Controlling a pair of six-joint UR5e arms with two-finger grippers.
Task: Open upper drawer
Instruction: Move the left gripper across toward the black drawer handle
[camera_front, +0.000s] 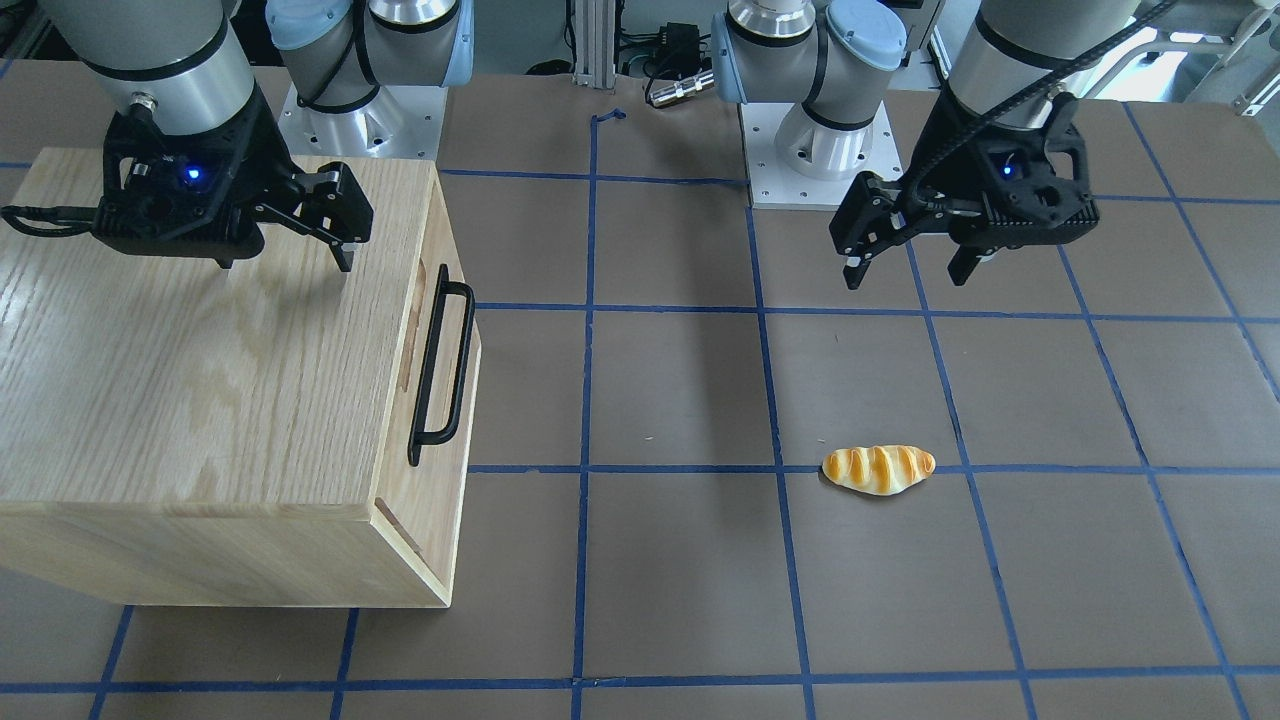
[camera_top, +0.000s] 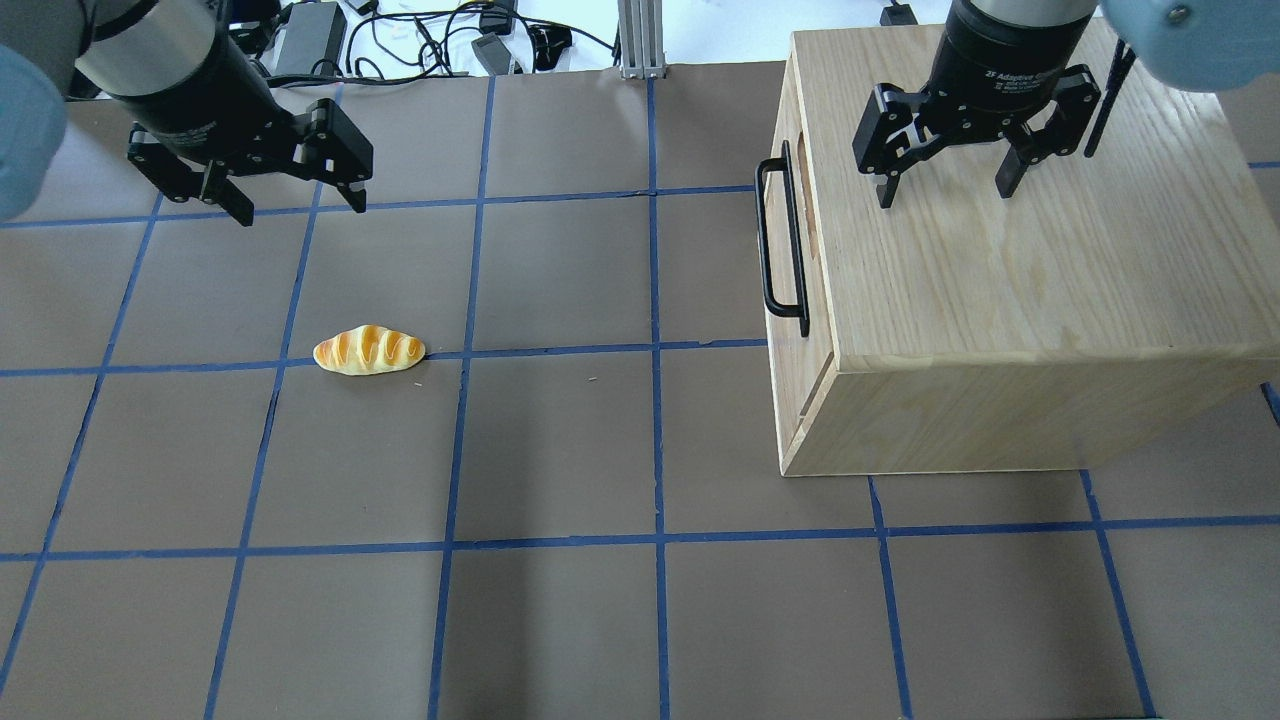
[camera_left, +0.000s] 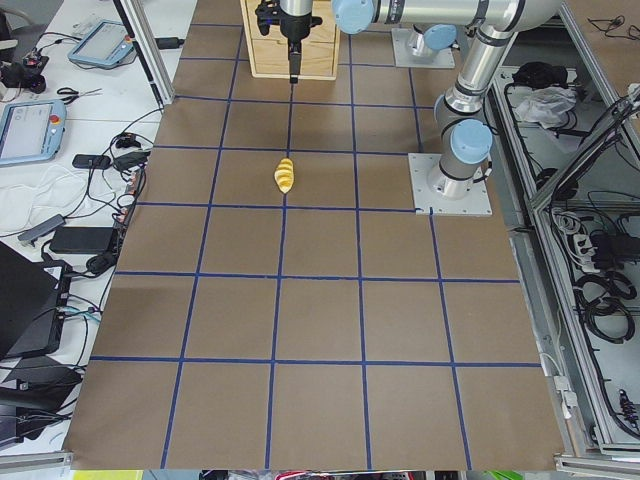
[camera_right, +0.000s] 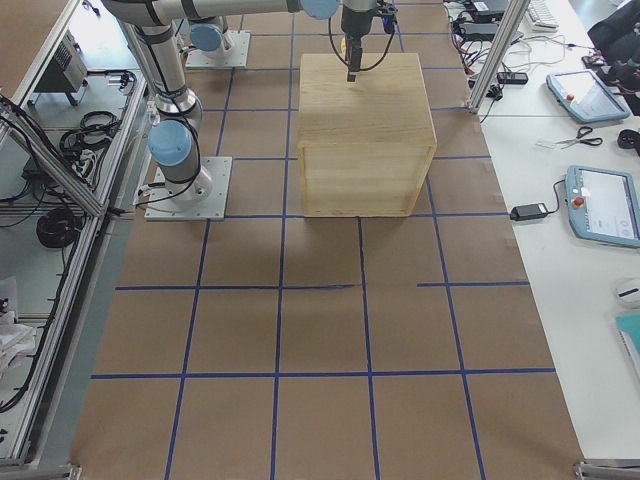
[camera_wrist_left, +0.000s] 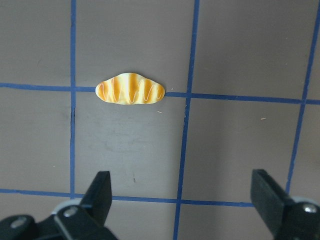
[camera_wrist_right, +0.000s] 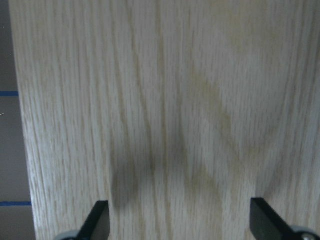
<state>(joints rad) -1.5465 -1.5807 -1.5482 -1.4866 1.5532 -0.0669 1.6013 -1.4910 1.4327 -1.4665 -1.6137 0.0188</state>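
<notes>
Both sets of jaws hang open, empty; upper drawer (camera_front: 443, 370) shows only its foreshortened front.

A brown table (camera_top: 560, 620), marked into squares by blue tape, carries a light wooden cabinet (camera_top: 1000, 300) on the robot's right side. A striped bread roll (camera_top: 369, 350) lies well apart on the left side, across a tape line. Two arm bases (camera_front: 822, 172) are bolted along the robot's edge.

Bread roll (camera_wrist_left: 130, 89) on a blue tape line (camera_wrist_left: 235, 96); left end effector (camera_wrist_left: 181, 180) agape
</notes>
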